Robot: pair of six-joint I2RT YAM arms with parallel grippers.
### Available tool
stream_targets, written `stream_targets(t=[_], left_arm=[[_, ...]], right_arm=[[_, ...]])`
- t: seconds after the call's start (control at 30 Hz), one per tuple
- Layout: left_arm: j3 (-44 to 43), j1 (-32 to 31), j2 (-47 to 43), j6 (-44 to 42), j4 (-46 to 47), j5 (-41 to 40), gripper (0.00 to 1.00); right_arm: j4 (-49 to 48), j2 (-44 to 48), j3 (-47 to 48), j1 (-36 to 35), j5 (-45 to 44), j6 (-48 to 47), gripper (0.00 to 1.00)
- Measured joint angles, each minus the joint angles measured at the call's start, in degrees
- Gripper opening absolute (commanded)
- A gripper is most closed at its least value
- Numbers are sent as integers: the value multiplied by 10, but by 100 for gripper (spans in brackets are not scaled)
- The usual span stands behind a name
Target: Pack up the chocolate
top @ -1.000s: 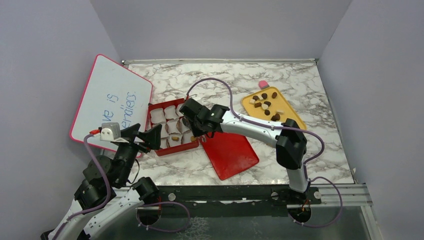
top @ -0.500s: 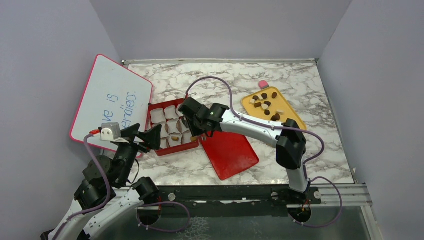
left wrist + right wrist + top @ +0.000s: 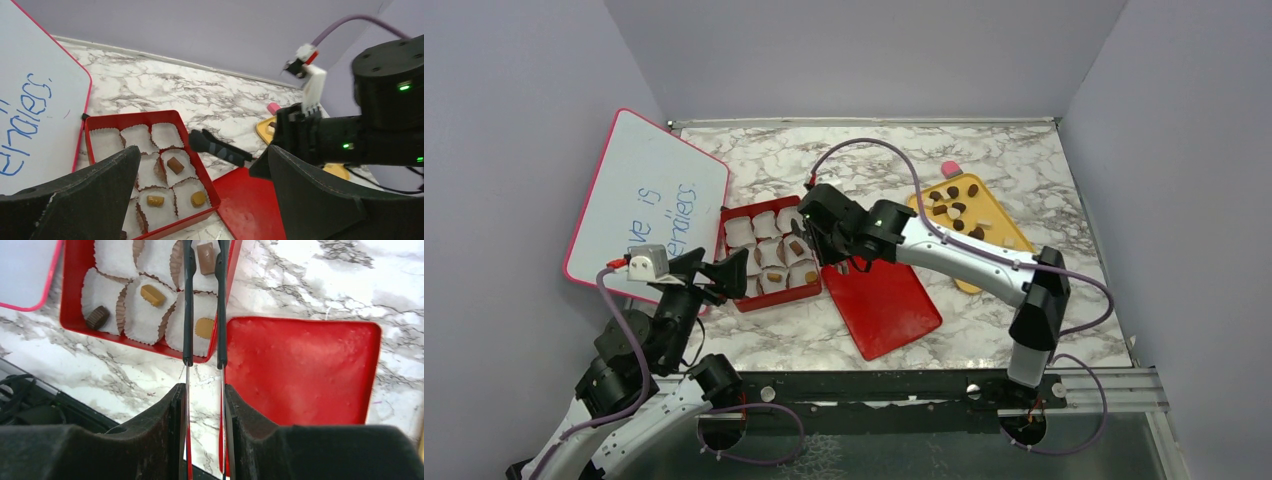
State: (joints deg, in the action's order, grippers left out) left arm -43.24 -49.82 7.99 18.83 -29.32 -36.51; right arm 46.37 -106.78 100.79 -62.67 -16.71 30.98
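Note:
The red box [image 3: 774,298] holds white paper cups, a few with chocolate: a brown piece [image 3: 205,257], two tan ones [image 3: 152,295] [image 3: 204,327] and a dark one [image 3: 98,317]. More chocolate [image 3: 952,192] lies on the yellow tray [image 3: 1014,240]. My right gripper [image 3: 204,390] is shut on metal tongs [image 3: 189,315]. Their black tips stand apart on either side of the brown piece in its cup. My left gripper [image 3: 204,155] hangs open and empty at the box's near left [image 3: 716,268].
The red lid [image 3: 884,305] lies to the right of the box, under my right arm. A whiteboard [image 3: 644,205] leans at the left wall. A small pink block [image 3: 951,169] sits behind the yellow tray. Purple walls close in on three sides.
The right arm's elbow swung to the right and its gripper rose a little. The tongs' tips spread a little, and a brown piece now shows in the cup beneath them. The left arm stayed still.

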Motion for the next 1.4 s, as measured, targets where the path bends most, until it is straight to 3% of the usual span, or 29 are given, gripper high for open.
stream_targets(t=[0.3,0.57,0.9,1.17,1.4], left_arm=[[19,0,44,0,-2,7,99],[22,0,135,-17,-2,63,99],[26,0,217,-28,-4,104,99],[38,0,195,-35,-4,105,99],[42,0,165,-37,-4,104,99]], right_arm=[[9,105,-64,0,-66,0,35],[58,181,-193,23,-125,19,36],[99,293,-306,148,-154,35,38],[88,340,-384,274,-136,21,39],[63,341,-427,318,-104,7,41]])
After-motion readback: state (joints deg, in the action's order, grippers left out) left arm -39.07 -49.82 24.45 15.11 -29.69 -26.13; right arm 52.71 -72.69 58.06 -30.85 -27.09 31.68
